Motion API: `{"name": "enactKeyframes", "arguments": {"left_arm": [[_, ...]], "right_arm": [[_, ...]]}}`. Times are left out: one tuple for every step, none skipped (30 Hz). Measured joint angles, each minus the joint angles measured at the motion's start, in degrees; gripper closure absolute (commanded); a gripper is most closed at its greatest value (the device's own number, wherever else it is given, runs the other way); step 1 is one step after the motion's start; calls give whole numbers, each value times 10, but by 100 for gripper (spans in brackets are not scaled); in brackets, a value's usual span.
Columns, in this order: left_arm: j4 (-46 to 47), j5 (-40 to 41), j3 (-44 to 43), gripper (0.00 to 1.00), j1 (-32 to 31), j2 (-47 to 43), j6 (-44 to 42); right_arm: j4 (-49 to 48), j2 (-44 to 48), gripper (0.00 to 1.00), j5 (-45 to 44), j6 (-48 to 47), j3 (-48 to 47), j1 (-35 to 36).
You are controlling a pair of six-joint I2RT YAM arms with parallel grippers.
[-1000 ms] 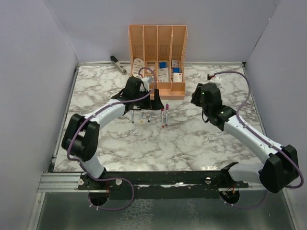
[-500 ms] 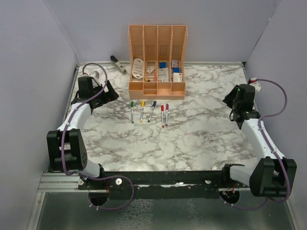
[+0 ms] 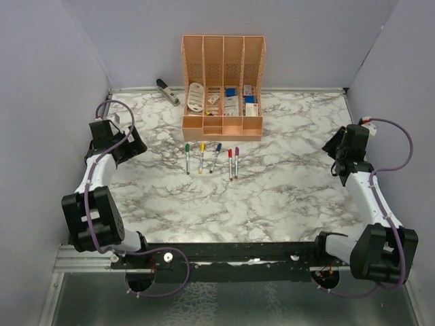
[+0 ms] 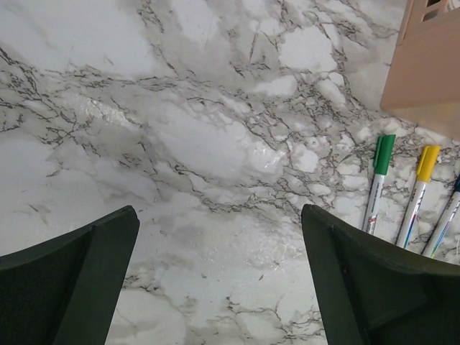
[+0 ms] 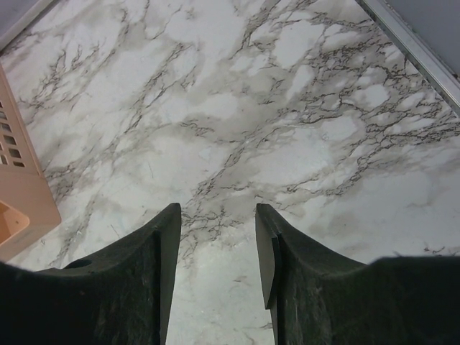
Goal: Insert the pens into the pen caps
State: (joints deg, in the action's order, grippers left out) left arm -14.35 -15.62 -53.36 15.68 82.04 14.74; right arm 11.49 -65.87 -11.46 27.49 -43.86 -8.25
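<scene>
Pens: I count five, thin and whitish-grey, lying in a loose row on the marble tabletop at the centre of the overhead frame, just below the organizer and not touching it. Pen caps: five, one seated on the upper end of each pen, reading left to right green, yellow, blue, red, purple. The red and purple pens lie side by side, slightly lower than the other three. In my left wrist view the green cap and yellow cap show at the right edge, with a third pen cut off by the frame. Organizer: one, peach plastic, with four tall slots behind and lower compartments in front that hold a white oval item and blue-and-white small boxes; I cannot tell the other contents. Stapler-like tool: one, grey, at upper left by the back edge. Left gripper: fingers spread wide, nothing between them, near the table's left edge, well apart from the pens. Right gripper: fingers parted by a narrower gap, nothing held, over bare marble near the right edge rail, with an organizer corner at far left.
</scene>
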Motion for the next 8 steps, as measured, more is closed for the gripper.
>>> {"name": "enactKeyframes", "arguments": {"left_arm": [[-1,1,4,1,0,-1,-3],[-1,3,8,1,0,-1,-6],[-1,3,11,1,0,-2,-9],[-2,3,14,1,0,-3,-13],[-1,3,17,1,0,-4,-16],[0,2,21,1,0,-5,-18],[2,2,25,1,0,-8,-19],[3,0,28,1,0,-10,-19]], "right_arm": [[0,0,54,0,-1,0,0],[0,0,54,1,-1,0,0],[0,0,54,2,-2,0,0],[0,0,54,2,-2,1,0],[0,0,54,2,-2,1,0],[0,0,54,2,-2,3,0],[0,0,54,2,-2,4,0],[0,0,54,2,-2,6,0]]}}
